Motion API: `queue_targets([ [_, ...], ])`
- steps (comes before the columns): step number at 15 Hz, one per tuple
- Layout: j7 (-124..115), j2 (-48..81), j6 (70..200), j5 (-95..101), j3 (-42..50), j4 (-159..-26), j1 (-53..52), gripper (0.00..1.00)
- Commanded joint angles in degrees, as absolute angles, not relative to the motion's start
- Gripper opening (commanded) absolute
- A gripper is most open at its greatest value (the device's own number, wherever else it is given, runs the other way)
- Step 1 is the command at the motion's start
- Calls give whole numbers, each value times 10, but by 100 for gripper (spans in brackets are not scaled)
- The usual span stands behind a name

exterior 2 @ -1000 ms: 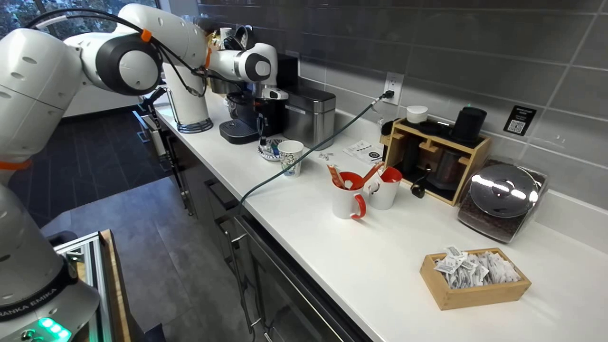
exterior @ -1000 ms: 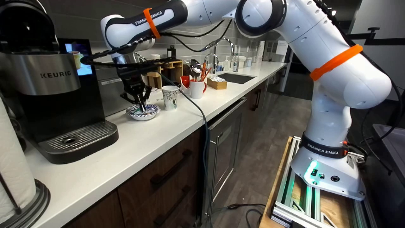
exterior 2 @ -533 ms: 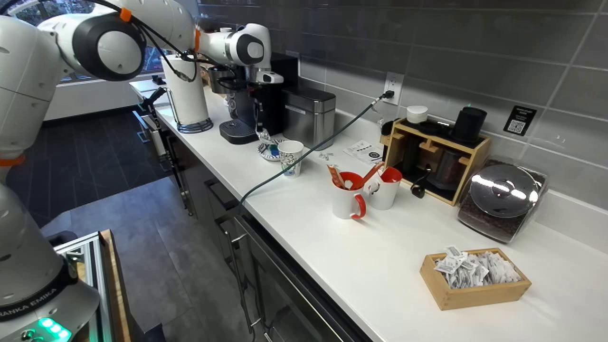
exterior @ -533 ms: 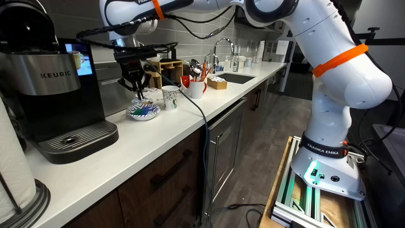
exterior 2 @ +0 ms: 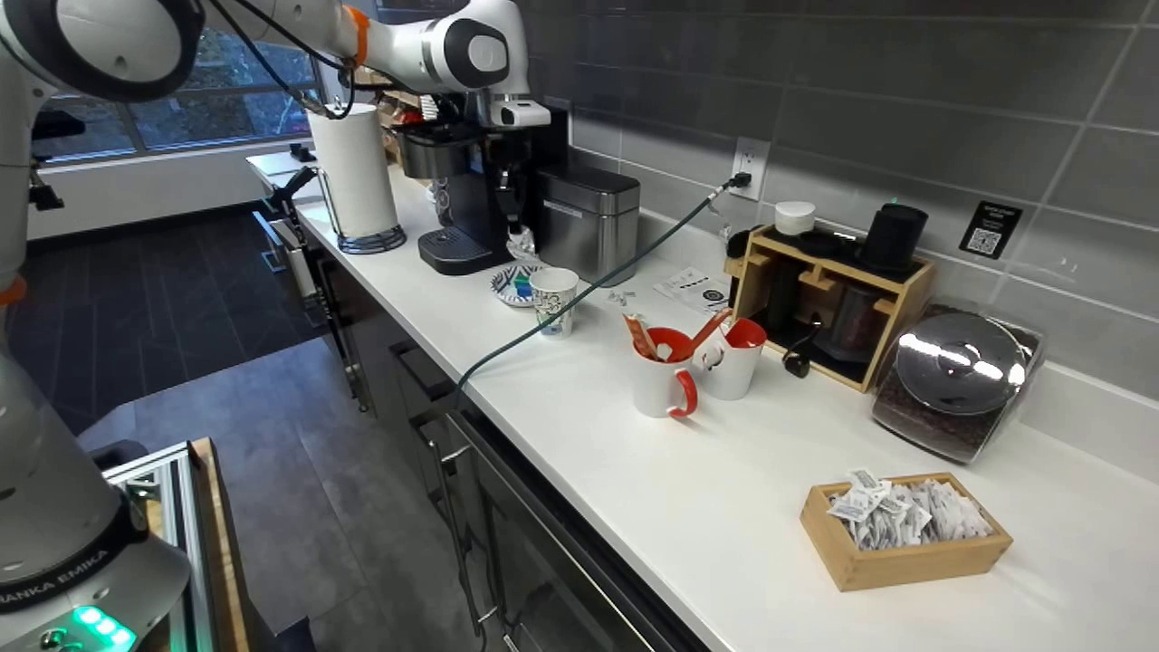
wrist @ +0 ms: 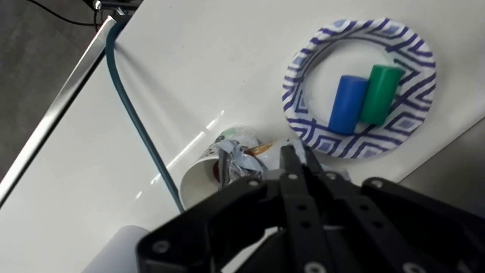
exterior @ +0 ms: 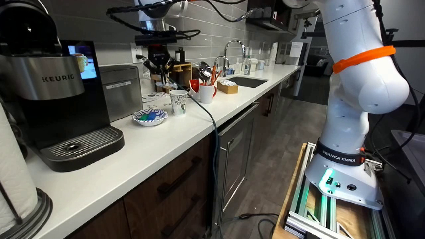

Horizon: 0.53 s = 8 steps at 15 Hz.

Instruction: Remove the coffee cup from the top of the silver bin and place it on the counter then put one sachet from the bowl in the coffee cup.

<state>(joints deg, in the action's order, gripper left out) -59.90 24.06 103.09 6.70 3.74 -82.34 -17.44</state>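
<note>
The white table (exterior: 149, 142) is kept in the same arrangement as a second ago, with its standing items unmoved. The Franka Emika Panda arm (exterior: 348, 113) has been raised since then, so that more of its upper links is cut off at the top in both exterior views. The Keurig coffee machine (exterior: 63, 109) is left in place, and the silver bin (exterior: 123, 99) is seen just beside it; the bin's front, partly covered by the arm's end a second ago in an exterior view, is now exposed. The tool (exterior: 164, 81) is narrowed on a crumpled sachet (wrist: 271, 155), which is pinched at its tips; a second ago the tool was lowered into the paper bowl (wrist: 416, 91), half a second ago it was held just above it, and now it is held well clear, higher and shifted toward the paper cup (exterior: 178, 104). The bowl itself, marked with a blue-and-white geometric pattern, has not been moved. The cup, printed with a dark pattern, is stood upright on the table near the bowl, also unmoved. Part of the cup's rim is covered by the sachet in the wrist view, though in both exterior views the sachet is seen held in the air outside the cup. In the bowl a blue cylinder (wrist: 348, 104) and a green cylinder (wrist: 380, 94) are left lying side by side, exposed more fully than a second ago.
</note>
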Motion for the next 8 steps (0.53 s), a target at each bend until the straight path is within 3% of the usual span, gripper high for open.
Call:
queue_targets([
  [1, -680, 187, 1062, 84, 33, -902, -154, 1],
  [8, -755, 160, 1098, 103, 27, -959, -128, 1],
])
